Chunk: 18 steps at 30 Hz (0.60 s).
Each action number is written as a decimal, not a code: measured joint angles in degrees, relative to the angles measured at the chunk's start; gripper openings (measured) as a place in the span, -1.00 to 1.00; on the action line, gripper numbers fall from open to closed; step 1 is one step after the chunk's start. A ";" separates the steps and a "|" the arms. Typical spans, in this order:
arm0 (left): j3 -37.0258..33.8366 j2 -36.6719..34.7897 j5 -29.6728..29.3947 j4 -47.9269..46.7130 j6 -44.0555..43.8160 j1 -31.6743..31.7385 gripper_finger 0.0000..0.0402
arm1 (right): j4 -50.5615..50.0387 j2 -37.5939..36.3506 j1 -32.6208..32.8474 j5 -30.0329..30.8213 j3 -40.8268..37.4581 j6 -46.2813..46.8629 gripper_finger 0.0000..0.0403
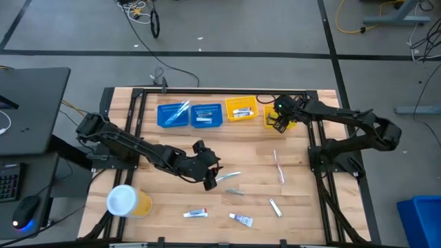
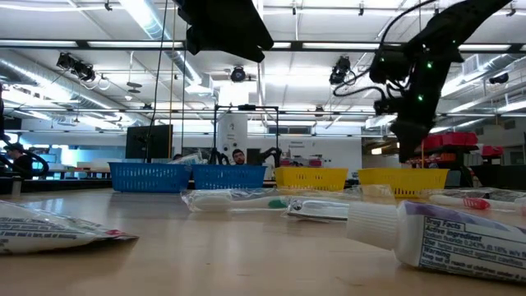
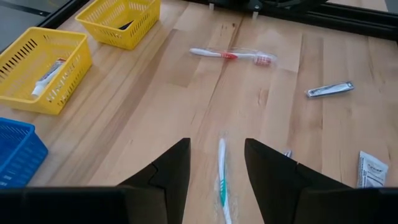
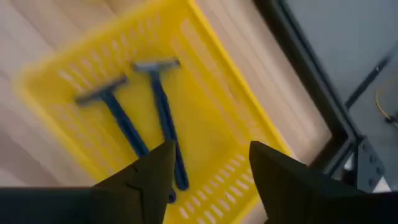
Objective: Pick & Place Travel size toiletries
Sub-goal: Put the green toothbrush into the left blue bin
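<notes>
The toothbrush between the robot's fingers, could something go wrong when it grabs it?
Maybe. The left hand is open over the green-and-white toothbrush, which lies flat on the table, so the fingers might scrape the wood or push the toothbrush sideways instead of pinching it. The right hand is open above the yellow tray holding two razors; if it dips, it might bump the tray's rim.

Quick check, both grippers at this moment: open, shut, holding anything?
Left gripper: open, empty, hovering over a white-and-green toothbrush.
Right gripper: open, empty, above the yellow tray with two razors.
</notes>
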 joint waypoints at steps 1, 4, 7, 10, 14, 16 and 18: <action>0.00 0.00 0.00 -0.01 0.01 0.00 -0.21 | -0.43 -0.02 0.62 -0.80 0.92 0.40 0.10; 0.00 0.00 0.01 -0.02 0.03 0.00 -0.21 | -0.94 -0.02 2.84 -4.45 3.73 2.08 0.13; 0.00 0.00 0.02 -0.01 0.03 0.00 -0.21 | 0.40 -0.04 5.58 -8.37 6.24 2.73 0.13; 0.00 0.00 0.09 -0.03 -0.03 0.00 -0.21 | 3.69 -0.04 8.61 -12.89 7.81 6.22 0.09; 0.00 0.00 1.76 -0.03 -0.11 0.00 -0.21 | 10.19 -0.04 12.55 -20.19 7.90 13.87 0.00; -0.27 0.00 2.45 0.21 0.45 -0.02 -0.21 | 13.20 -0.04 14.68 -24.05 7.29 15.85 -0.05; -1.26 0.00 2.56 0.90 0.49 -0.04 -0.21 | 15.36 -0.04 17.31 -27.21 6.21 17.11 -0.09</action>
